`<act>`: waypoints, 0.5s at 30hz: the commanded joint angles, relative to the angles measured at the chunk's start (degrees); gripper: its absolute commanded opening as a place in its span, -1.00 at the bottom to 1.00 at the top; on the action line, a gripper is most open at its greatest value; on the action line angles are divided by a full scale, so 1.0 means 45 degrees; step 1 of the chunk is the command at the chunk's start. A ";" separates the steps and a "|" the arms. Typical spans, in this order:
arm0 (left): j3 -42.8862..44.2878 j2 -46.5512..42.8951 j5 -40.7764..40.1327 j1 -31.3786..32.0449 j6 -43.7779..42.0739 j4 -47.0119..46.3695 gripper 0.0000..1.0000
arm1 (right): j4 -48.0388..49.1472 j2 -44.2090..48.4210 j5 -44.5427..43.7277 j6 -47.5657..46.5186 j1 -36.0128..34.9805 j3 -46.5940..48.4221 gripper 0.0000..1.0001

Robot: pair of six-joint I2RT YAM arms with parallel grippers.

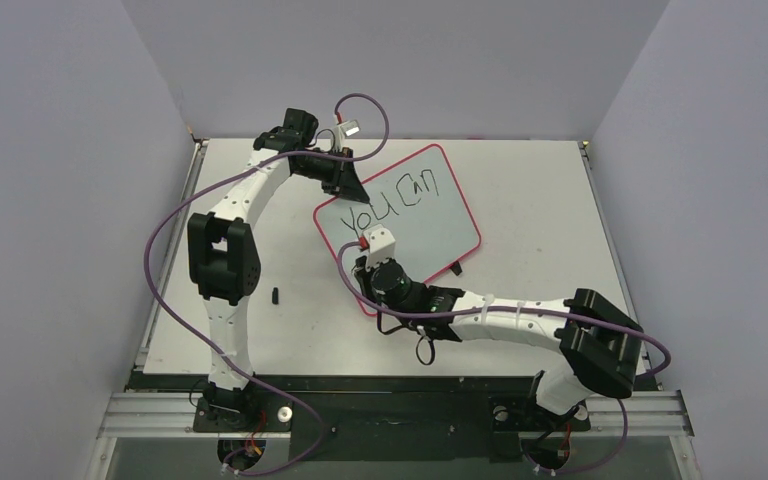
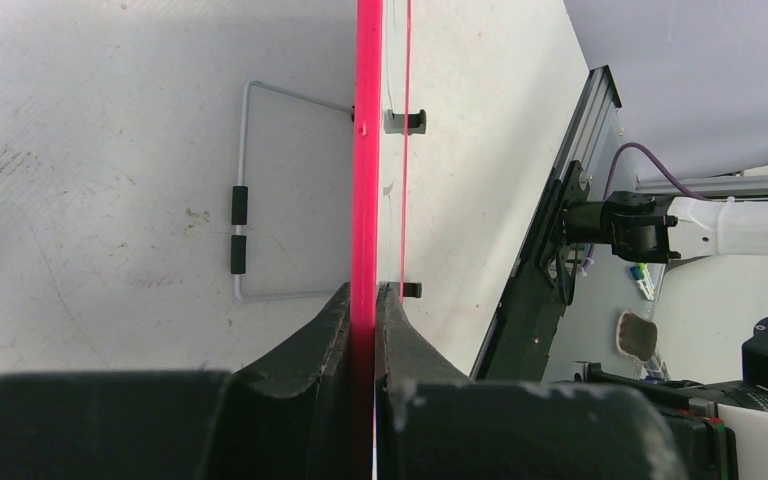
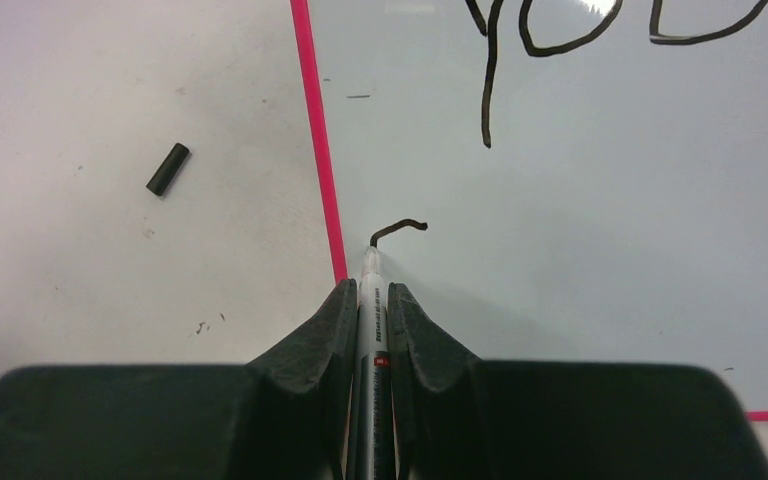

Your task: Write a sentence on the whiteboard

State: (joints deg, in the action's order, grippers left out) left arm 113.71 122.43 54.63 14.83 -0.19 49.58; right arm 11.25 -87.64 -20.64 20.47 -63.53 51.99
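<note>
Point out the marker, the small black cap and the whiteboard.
marker [image 3: 371, 335]: right wrist view, barrel between the fingers.
cap [image 3: 168, 169]: right wrist view, middle of its side.
whiteboard [image 1: 438, 236]: top external view, bare white face.

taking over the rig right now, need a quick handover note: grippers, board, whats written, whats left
Left gripper: shut on the red rim of the whiteboard, at its far left corner.
Right gripper: shut on the marker, tip on the board near its left rim.
Done: top line of the sentence, reading YOU CAN.
Left: the second line; only a short stroke is there, below the Y.
The cap lies on the table, left of the board.
</note>
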 commanded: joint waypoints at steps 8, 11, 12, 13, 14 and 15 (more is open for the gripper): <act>0.0045 -0.0118 -0.1379 -0.0054 -0.0679 -0.0609 -1.00 | -0.0213 0.0793 -0.0753 0.0536 -0.0126 -0.1026 -1.00; 0.0037 -0.0137 -0.1362 -0.0039 -0.0668 -0.0608 -1.00 | -0.0513 0.0635 -0.1292 0.0563 -0.0102 -0.0767 -1.00; 0.0031 -0.0137 -0.1360 -0.0036 -0.0675 -0.0608 -1.00 | -0.0607 0.0572 -0.1428 0.0576 -0.0102 -0.0516 -1.00; 0.0021 -0.0156 -0.1379 -0.0034 -0.0675 -0.0598 -1.00 | -0.0771 0.0408 -0.1658 0.0600 -0.0087 -0.0390 -1.00; 0.0013 -0.0166 -0.1364 -0.0024 -0.0678 -0.0591 -1.00 | -0.0834 0.0322 -0.1728 0.0604 -0.0075 -0.0110 -1.00; 0.0006 -0.0171 -0.1371 -0.0027 -0.0695 -0.0590 -1.00 | -0.0921 0.0160 -0.1865 0.0607 -0.0046 0.0019 -1.00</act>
State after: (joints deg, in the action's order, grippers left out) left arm 113.71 122.50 54.68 14.83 -0.21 49.50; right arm 9.17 -85.76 -24.18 22.39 -64.18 48.34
